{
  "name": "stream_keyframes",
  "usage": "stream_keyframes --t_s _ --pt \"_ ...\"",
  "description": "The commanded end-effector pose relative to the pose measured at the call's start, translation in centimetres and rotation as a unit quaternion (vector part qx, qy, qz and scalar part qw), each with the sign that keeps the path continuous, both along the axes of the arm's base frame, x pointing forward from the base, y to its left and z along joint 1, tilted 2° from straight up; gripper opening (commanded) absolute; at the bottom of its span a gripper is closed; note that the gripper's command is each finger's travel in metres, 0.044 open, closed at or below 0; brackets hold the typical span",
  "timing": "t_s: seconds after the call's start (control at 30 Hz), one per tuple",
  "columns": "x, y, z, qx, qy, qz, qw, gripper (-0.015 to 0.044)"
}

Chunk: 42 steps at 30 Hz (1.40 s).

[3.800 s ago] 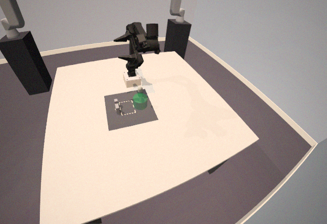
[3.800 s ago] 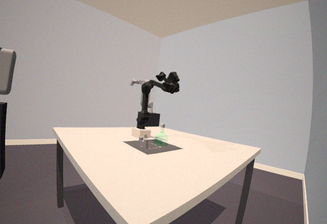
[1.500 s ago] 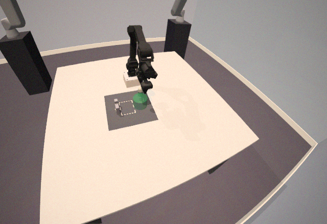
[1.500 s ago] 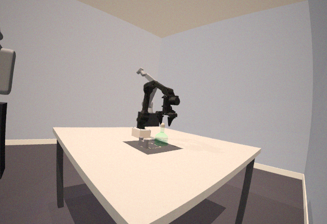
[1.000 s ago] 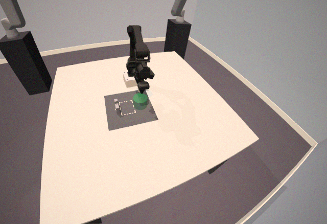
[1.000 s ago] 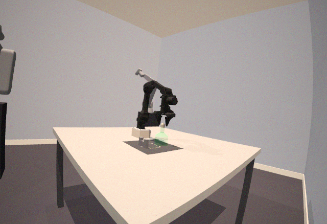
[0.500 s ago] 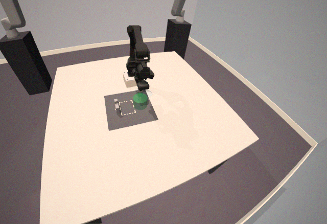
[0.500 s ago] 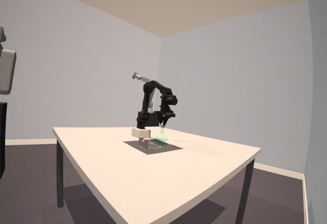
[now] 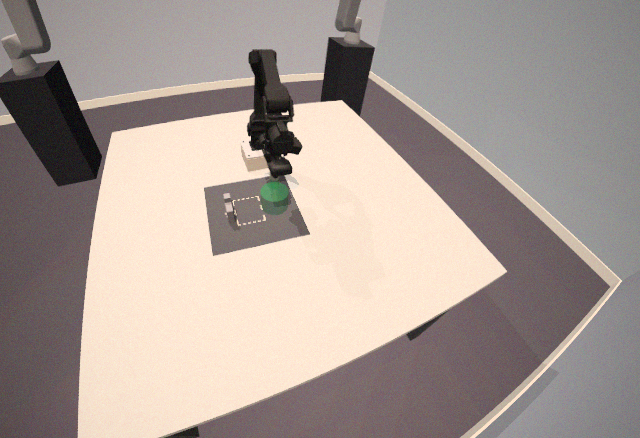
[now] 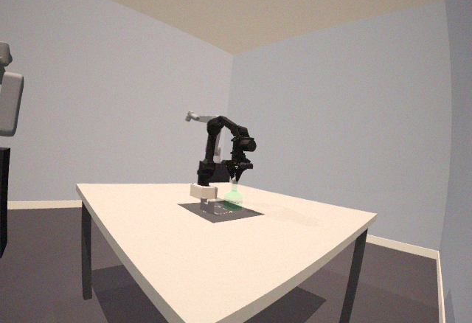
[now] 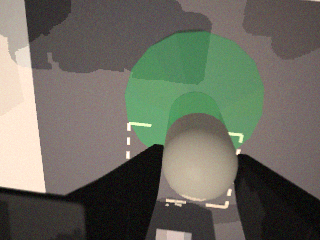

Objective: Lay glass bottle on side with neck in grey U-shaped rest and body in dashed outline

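The green glass bottle (image 9: 274,198) (image 10: 233,199) (image 11: 195,65) stands upright on the dark mat (image 9: 222,242) (image 10: 217,218), beside the dashed outline (image 9: 251,224). Its pale stopper end (image 11: 200,165) points up between the fingers. My gripper (image 11: 198,159) (image 10: 234,179) is above the body, pointing down, and is shut on the bottle's top at the neck, one finger on each side. The grey U-shaped rest (image 9: 228,203) (image 10: 206,205) stands at the outline's far side from the bottle. In the top view the fingertips are mostly hidden by the gripper's body.
A pale box (image 9: 254,159) (image 10: 203,191) sits by the arm's base, behind the mat. Two grey arms on black pedestals (image 9: 51,123) (image 9: 346,71) stand beyond the table (image 9: 258,330).
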<state>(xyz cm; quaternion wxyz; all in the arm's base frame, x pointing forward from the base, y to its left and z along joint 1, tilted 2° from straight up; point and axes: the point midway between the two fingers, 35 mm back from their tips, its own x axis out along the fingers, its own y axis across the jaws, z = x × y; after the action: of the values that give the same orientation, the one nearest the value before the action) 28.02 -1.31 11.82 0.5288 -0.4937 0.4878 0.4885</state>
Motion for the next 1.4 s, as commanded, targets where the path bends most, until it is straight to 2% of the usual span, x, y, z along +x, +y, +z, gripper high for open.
stream_keyframes --t_s 0.0,1.37 --pt "0.0 -0.2 0.0 0.0 0.0 0.001 1.0 0.0125" --pt "-0.1 -3.8 0.6 0.04 -0.001 0.014 0.999 0.0125"
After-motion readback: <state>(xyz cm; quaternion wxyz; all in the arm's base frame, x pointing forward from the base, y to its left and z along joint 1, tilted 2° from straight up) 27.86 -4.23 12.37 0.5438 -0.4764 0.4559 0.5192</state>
